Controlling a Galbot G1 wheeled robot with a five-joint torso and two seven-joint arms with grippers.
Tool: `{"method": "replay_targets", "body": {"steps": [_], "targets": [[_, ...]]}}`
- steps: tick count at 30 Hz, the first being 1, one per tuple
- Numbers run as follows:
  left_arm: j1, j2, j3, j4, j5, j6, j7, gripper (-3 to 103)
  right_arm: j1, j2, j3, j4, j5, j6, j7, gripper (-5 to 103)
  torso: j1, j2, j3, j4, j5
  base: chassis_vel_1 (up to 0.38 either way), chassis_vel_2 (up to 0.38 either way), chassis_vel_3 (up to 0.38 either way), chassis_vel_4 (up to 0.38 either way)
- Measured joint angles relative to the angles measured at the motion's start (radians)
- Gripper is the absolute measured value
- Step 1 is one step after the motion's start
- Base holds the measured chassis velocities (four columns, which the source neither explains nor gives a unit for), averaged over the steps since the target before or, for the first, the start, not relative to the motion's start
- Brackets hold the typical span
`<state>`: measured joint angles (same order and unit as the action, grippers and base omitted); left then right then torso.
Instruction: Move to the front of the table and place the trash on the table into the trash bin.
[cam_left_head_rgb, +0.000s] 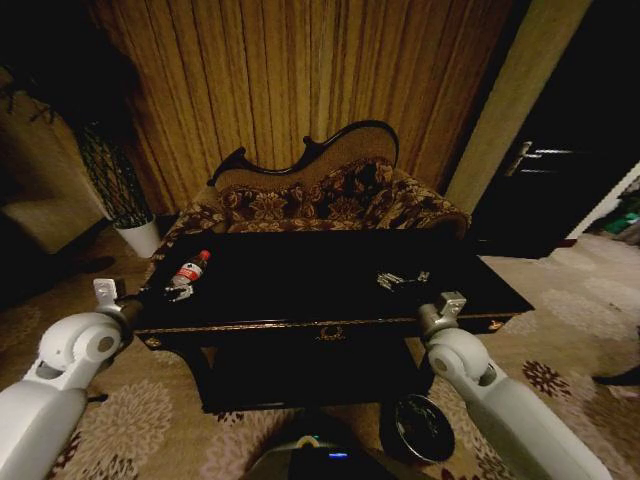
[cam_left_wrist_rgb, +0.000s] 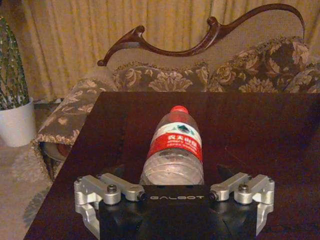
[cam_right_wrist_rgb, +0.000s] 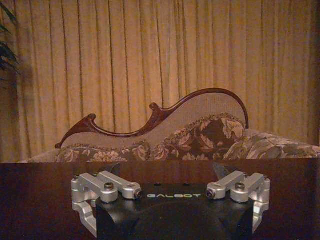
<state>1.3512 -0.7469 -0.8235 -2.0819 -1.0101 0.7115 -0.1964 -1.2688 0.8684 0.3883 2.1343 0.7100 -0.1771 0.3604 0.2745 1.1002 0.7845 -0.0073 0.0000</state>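
The black glossy table (cam_left_head_rgb: 330, 290) with its gold trim stands before the patterned sofa (cam_left_head_rgb: 320, 200), the robot facing its long front edge. Down by the robot's base, to its right, sits the round dark trash bin (cam_left_head_rgb: 420, 428) on the carpet. On the table's left part lies a clear plastic bottle (cam_left_wrist_rgb: 174, 152) with a red label and red cap, on its side, cap pointing toward the sofa. The left tool (cam_left_wrist_rgb: 175, 172) has its jaws spread wide, one to each side of the bottle's base, not clamped on it. The right tool (cam_right_wrist_rgb: 170, 172) hovers over the table's right front, jaws wide open, holding nothing.
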Motion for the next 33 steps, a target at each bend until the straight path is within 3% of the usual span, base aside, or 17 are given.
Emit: {"method": "replay_targets", "body": {"steps": [27,30,32,33], "targets": [[0.006,-0.019,-0.004,0.006,-0.006,0.000,0.013,101,-0.001,-0.016,0.007,0.006,-0.012,0.022,0.005,100,0.000,0.000,0.000,0.0000,0.0000,0.000,0.000,0.000,0.000],[0.008,-0.021,-0.004,0.005,-0.009,0.000,0.012,86,-0.003,-0.017,0.008,0.010,-0.011,0.022,0.006,100,0.000,0.000,0.000,0.0000,0.0000,0.000,0.000,0.000,0.000],[0.009,-0.021,-0.004,0.004,-0.015,0.000,0.012,86,-0.003,-0.017,0.008,0.010,-0.011,0.022,0.006,100,0.000,0.000,0.000,0.0000,0.0000,0.000,0.000,0.000,0.000],[0.009,-0.021,-0.005,0.004,-0.023,0.000,0.010,76,-0.002,-0.017,0.008,0.010,-0.011,0.021,0.006,100,0.000,0.000,0.000,0.0000,0.0000,0.000,0.000,0.000,0.000]]}}
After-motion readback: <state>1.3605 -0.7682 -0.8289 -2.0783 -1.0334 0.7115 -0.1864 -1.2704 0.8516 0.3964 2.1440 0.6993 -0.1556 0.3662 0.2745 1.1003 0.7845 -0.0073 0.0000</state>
